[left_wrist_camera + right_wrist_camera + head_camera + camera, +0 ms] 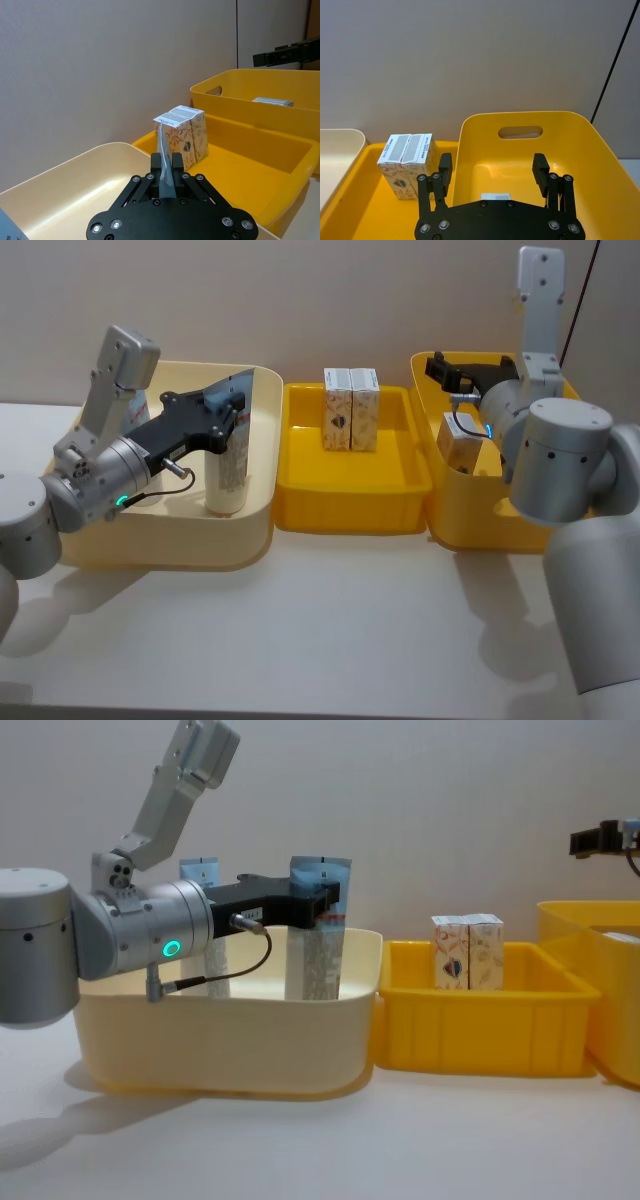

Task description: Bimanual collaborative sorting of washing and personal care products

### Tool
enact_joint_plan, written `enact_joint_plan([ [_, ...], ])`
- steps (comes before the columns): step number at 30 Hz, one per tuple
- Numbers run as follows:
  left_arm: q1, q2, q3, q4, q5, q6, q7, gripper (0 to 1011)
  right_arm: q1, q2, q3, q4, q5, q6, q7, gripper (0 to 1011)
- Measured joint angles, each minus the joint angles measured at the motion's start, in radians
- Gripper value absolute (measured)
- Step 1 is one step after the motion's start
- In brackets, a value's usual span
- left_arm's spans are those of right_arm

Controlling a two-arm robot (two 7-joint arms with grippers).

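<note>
A pale-blue-and-white tube (232, 465) stands upright in the cream tray (262, 530), crimped end up. My left gripper (236, 408) is shut on that flat end (163, 150), as the chest view also shows (322, 900). A second tube (200, 872) stands behind my left arm in the same tray. Two small cartons (350, 410) stand side by side at the back of the middle yellow tray (345, 510). Another carton (461, 440) lies in the right yellow bin (450, 525). My right gripper (492, 170) hovers open above that bin with nothing between its fingers.
The three containers sit in a row, touching, on a white table (330, 630), with a plain wall close behind. The right bin has a handle slot (520, 132) in its far wall. Bare table lies in front of the containers.
</note>
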Motion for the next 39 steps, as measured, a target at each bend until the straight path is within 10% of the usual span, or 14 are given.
enact_joint_plan([
  [20, -0.103, -0.037, -0.014, 0.132, -0.032, -0.087, -0.106, 127, 0.000, 0.000, 0.000, 0.000, 0.000, 0.000, 0.000, 1001],
  [39, -0.137, -0.049, -0.004, 0.085, -0.065, -0.069, -0.170, 127, 0.000, 0.000, 0.000, 0.000, 0.000, 0.000, 0.000, 1001],
])
